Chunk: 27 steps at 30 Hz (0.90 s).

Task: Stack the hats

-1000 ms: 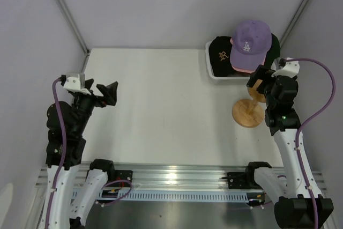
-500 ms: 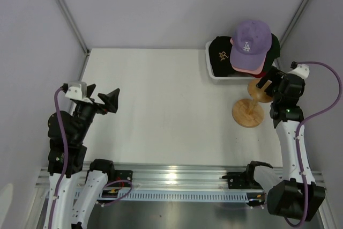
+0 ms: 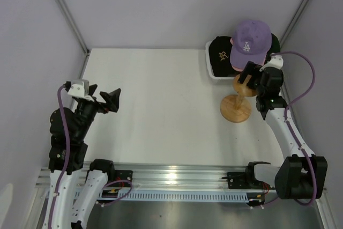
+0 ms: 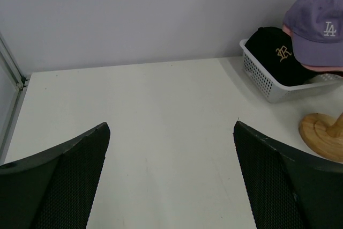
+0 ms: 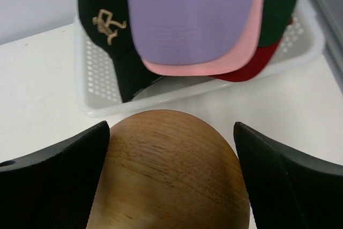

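a lab test cell: bare white bench (image 3: 161, 95), plain grey walls (image 3: 161, 4), metal mounting rail (image 3: 177, 178) carrying robot arms.

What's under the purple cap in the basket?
Directly under the purple cap a pink cap peeks out, then red and dark green edges. A black cap sits beside them. Anything deeper in the basket is covered.

White table (image 3: 161, 95) carries a mesh basket (image 3: 214, 74) (far right corner) and wooden stand (image 3: 235, 108).
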Each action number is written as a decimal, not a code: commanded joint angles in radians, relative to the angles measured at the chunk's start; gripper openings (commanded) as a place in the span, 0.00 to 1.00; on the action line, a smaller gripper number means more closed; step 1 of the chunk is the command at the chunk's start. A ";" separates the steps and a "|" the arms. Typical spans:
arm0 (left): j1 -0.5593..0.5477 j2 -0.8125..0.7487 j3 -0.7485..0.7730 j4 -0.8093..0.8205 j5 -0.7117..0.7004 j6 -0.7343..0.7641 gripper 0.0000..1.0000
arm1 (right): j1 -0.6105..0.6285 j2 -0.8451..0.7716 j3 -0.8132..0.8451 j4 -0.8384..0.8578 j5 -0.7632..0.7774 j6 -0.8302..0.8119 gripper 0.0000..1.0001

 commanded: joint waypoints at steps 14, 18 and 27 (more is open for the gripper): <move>0.001 0.014 0.013 -0.001 0.019 0.016 0.99 | 0.378 -0.026 -0.124 -0.165 -0.116 0.080 1.00; 0.001 0.015 0.013 -0.002 0.010 0.012 0.99 | 0.534 0.000 -0.123 -0.140 -0.060 0.177 0.99; 0.001 0.020 0.021 -0.022 -0.070 0.004 1.00 | 0.945 0.132 -0.035 -0.111 0.210 0.346 0.99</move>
